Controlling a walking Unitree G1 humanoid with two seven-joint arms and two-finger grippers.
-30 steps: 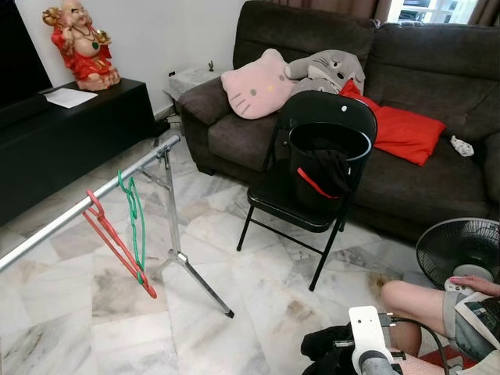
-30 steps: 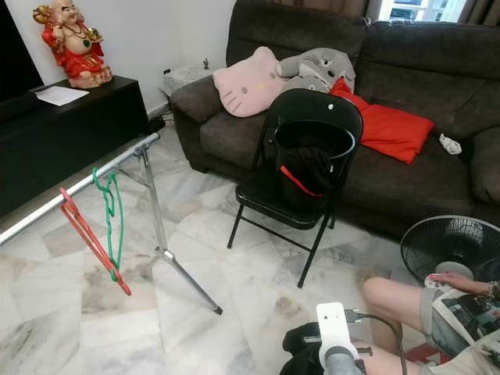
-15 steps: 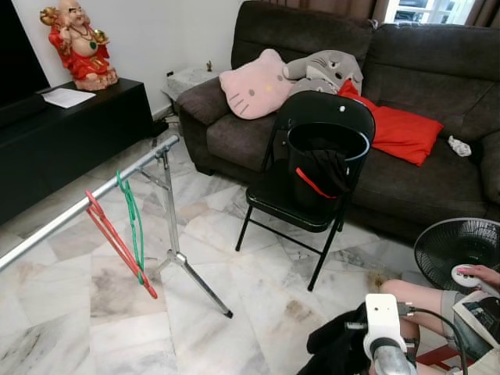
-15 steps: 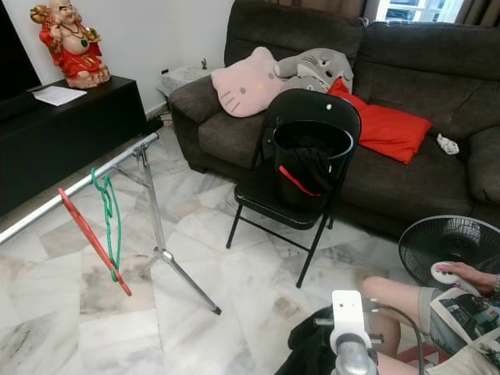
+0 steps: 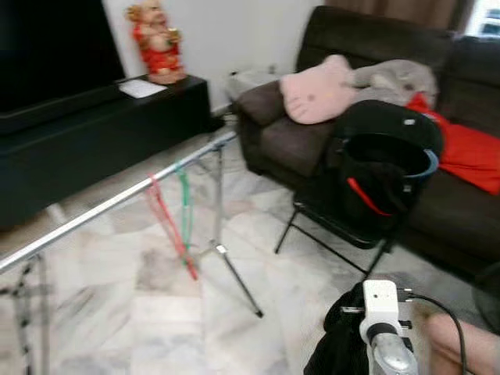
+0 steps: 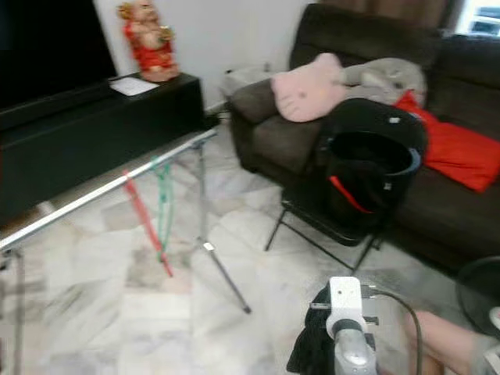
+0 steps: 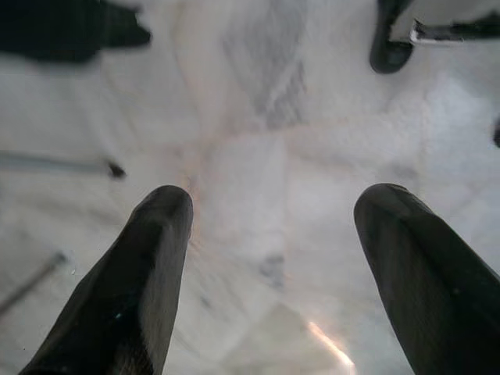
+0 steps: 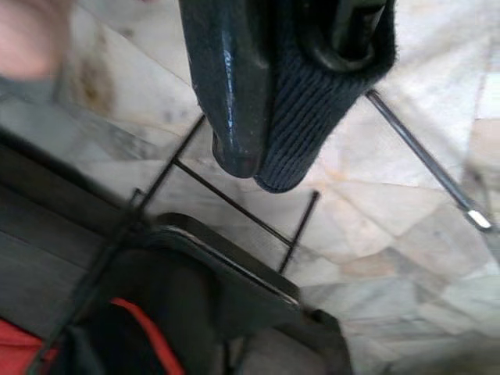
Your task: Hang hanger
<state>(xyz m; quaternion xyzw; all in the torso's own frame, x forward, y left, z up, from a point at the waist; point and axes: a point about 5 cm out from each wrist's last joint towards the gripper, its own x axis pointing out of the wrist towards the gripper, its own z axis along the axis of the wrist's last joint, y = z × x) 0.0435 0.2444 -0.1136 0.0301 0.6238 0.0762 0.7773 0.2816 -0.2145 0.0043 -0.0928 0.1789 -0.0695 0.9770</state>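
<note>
done: 2 hangers, a red hanger (image 5: 166, 226) and a green hanger (image 5: 185, 209), hang side by side on the rail (image 5: 109, 205).
in hand: right gripper (image 8: 258, 168) has its fingers pressed together on a dark knit garment (image 8: 312, 94); i can't tell if a hanger is inside it.
left: carrying it to the rail, by my judgement.
left gripper (image 7: 269, 211): spread wide, holding nothing, above the marble floor (image 7: 258, 133).
room: bare rail on either side of the 2 hangers; folding chair (image 5: 375, 187) with a black bucket (image 5: 387, 176) stands near the rail's far end.

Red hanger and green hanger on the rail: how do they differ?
The red hanger hangs slanted, its lower end reaching further down toward the floor; the green hanger hangs nearly straight and ends higher. The green one sits nearer the rail's stand leg. Both hook over the same rail.
</note>
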